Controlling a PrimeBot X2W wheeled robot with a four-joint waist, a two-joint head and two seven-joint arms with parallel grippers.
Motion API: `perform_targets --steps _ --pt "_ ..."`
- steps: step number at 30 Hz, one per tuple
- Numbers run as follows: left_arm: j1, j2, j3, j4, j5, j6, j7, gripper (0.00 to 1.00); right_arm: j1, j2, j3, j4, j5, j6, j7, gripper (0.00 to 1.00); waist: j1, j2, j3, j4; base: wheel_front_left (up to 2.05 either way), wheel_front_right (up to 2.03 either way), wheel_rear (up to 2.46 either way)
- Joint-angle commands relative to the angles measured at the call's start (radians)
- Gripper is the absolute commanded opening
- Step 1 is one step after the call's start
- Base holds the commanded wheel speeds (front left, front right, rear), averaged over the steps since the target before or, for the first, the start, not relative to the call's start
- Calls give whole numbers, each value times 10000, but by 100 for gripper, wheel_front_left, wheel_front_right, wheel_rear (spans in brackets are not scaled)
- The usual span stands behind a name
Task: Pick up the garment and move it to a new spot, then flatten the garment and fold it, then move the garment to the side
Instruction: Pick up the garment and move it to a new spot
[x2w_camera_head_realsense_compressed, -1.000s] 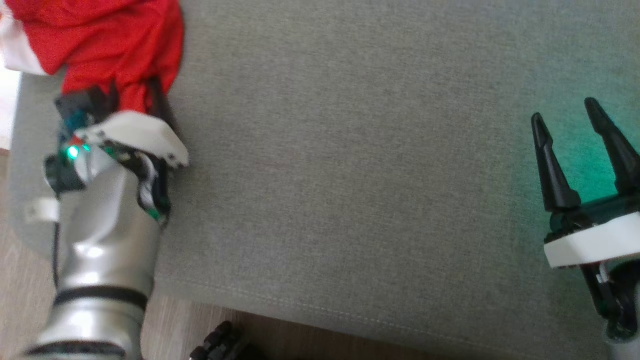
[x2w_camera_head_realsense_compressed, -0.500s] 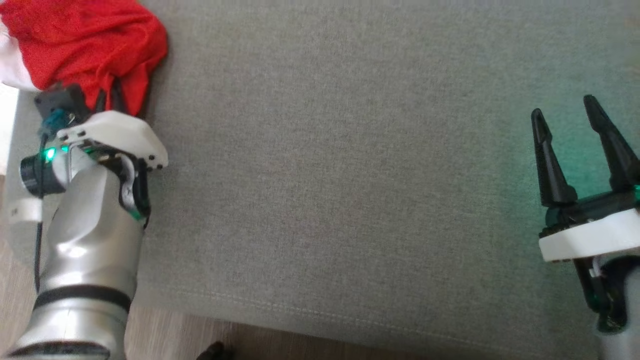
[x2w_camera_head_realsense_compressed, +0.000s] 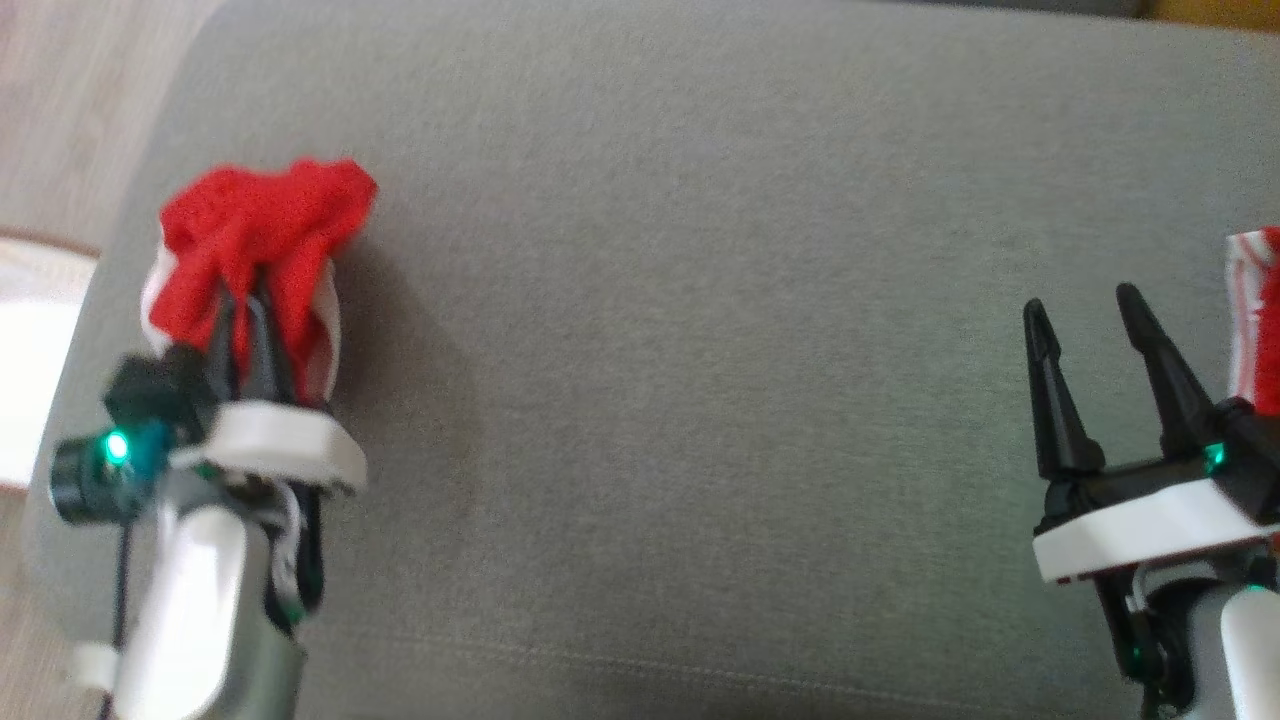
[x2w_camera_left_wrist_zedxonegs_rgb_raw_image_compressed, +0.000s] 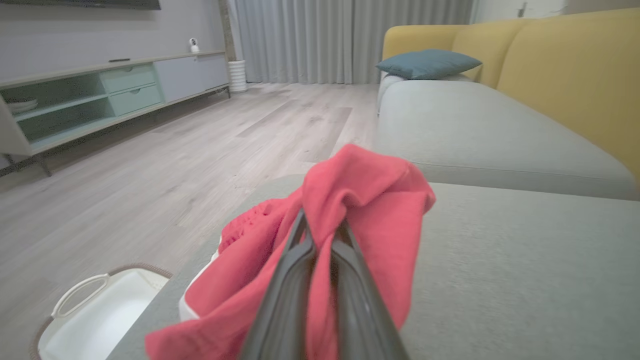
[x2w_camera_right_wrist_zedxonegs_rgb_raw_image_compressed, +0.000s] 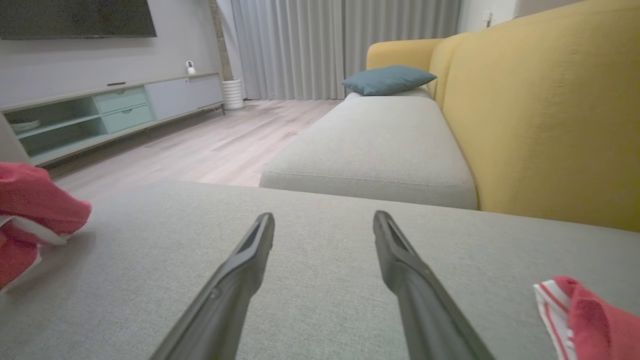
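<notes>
Open cushion top (x2w_camera_head_realsense_compressed: 680, 350), garment (x2w_camera_head_realsense_compressed: 260, 230) leftward

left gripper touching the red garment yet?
Touching. Left wrist view: the left gripper has its jaws shut on the red garment, with cloth pinched between them and draped over the tips.

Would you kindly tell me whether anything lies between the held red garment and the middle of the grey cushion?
Nothing visible does. The left pincer is shut on the red fabric garment, and the grey woven cushion beside it is bare up to the open right pincer, beyond which a red-and-white striped cloth lies.
</notes>
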Motion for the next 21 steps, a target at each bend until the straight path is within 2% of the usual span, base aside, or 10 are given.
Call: perform_targets --steps 1,5,9,12,21 --pt "-68 324 162 -760 197 112 132 0 -50 22 167 -303 26 35 -103 100 0 -1 -476 -476 0 0 0" --pt "739 328 -364 -2098 471 112 695 0 112 144 215 -253 15 35 -92 100 0 -1 -588 -943 0 0 0" --pt "938 233 -1041 -2805 642 -153 1148 0 104 207 248 -218 41 35 -107 100 0 -1 -472 -1573 0 0 0" --pt "844 92 -1442 -2858 689 -352 1298 0 59 245 254 -180 81 35 -136 100 0 -1 -351 -1963 0 0 0" --pt "-473 -778 -3426 -1773 795 -1375 1303 0 -255 445 383 139 331 35 -387 100 0 -1 336 -4068 0 0 0"
